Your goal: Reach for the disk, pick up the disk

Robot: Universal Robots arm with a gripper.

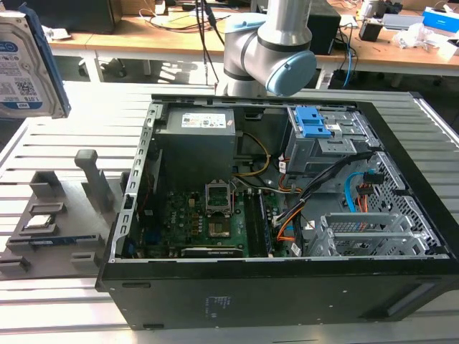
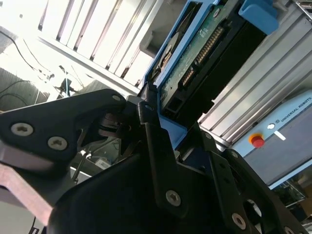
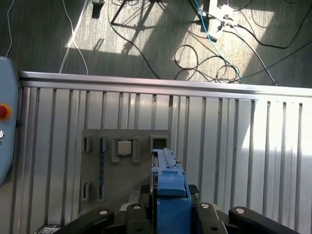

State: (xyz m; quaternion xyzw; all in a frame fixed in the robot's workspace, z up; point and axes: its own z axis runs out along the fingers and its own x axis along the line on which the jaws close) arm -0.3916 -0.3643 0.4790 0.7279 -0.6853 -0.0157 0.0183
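Note:
The disk (image 1: 21,61) hangs high in the air at the exterior view's upper left, well above the slatted table, its silver face with a white-and-blue label and a blue side rail showing. In the second wrist view the disk (image 2: 195,63) shows its green circuit board and connector between blue rails. My gripper (image 2: 155,113) is shut on it, with a black finger (image 2: 151,141) pressed against a rail. In the first wrist view the disk (image 3: 169,187) stands edge-on between the black fingers (image 3: 132,209) of the gripper (image 3: 168,208).
An open computer case (image 1: 401,272) takes up most of the table, with a bare blue bracket (image 1: 315,122) in its drive bay. The grey parts fixture (image 1: 93,179) beside it holds a chip (image 3: 124,147) and a memory stick (image 3: 101,165). The arm's elbow (image 1: 276,43) rises behind the case.

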